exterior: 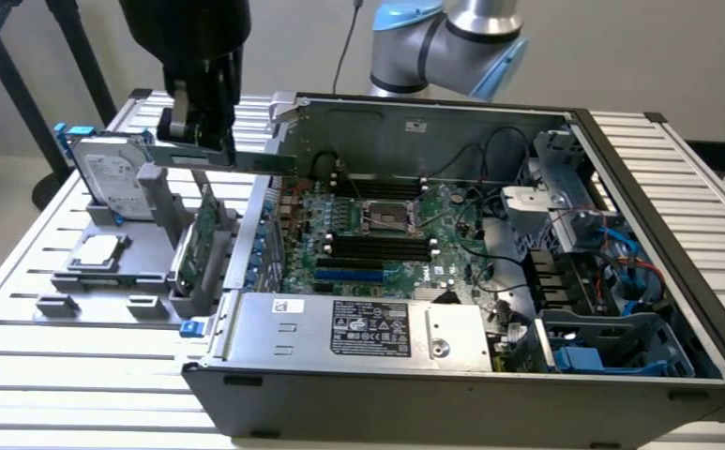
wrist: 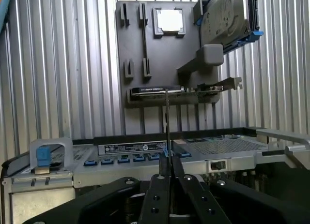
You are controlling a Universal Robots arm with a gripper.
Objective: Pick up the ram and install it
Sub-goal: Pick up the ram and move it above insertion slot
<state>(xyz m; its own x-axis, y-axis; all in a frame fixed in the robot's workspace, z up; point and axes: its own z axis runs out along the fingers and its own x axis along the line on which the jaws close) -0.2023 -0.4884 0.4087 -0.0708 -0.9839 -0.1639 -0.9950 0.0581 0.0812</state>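
The ram (exterior: 260, 163), a thin green stick, hangs level in the air above the gap between the grey parts holder and the case's wall. My gripper (exterior: 200, 148) is shut on it near its middle. In the wrist view the ram (wrist: 167, 132) shows edge-on as a thin line rising out of the closed fingers (wrist: 160, 195) of my gripper (wrist: 168, 174). The motherboard's black memory slots (exterior: 375, 247) lie inside the open case, well to the exterior view's right of the ram and lower down.
The grey holder (exterior: 125, 281) carries a silver hard drive with blue rails (exterior: 106, 173), a processor (exterior: 99, 251) and an upright green expansion card (exterior: 200, 246). The open computer case (exterior: 462, 384) has a power supply (exterior: 362, 328) at the front and drive cages (exterior: 587, 281) on the exterior view's right.
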